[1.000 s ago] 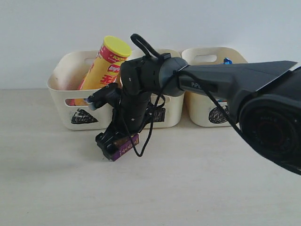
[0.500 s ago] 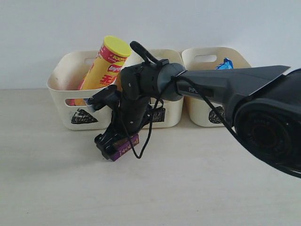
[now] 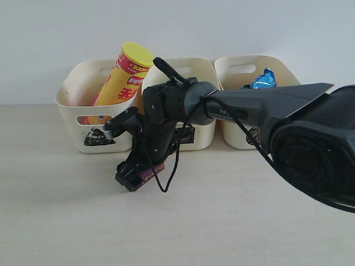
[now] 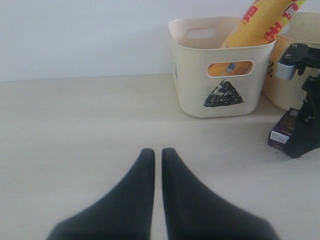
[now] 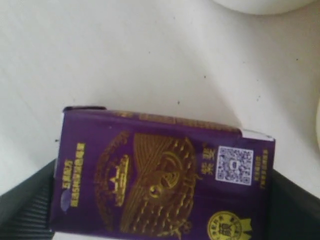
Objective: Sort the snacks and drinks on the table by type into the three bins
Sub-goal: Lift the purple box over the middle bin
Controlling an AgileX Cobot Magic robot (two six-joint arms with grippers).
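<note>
- Left claw (image 4: 157, 150): hovering over bare table (image 3: 66, 221) at the left side. Its two black fingers are pressed together with nothing between them.
- Triangle bin (image 3: 69, 130): the leftmost of the three cream tubs, in the left-centre of the exterior view. The yellow Lay's tube (image 3: 123, 77) leans in it, lid poking out toward the upper right. Some orange shows through the handle cut-out, but I can't tell what it is.
- Right claw (image 3: 133, 177): reaches in from the right edge and points down at the table just in front of the triangle bin. It's gripping the purple box (image 3: 148, 173). In the wrist view the ribbed pads (image 5: 25, 210) sit tight on both ends of the carton, with the gold-print face up. The box is down at table level, just in front of the gap between the triangle bin and the middle bin.
- Middle bin (image 3: 202, 124): centre of the frame, mostly hidden behind the arm, so its black scribble only partly shows.
- Right bin (image 3: 233, 136): right of centre, with a blue bag (image 3: 262, 79) sticking up over its rim.
</note>
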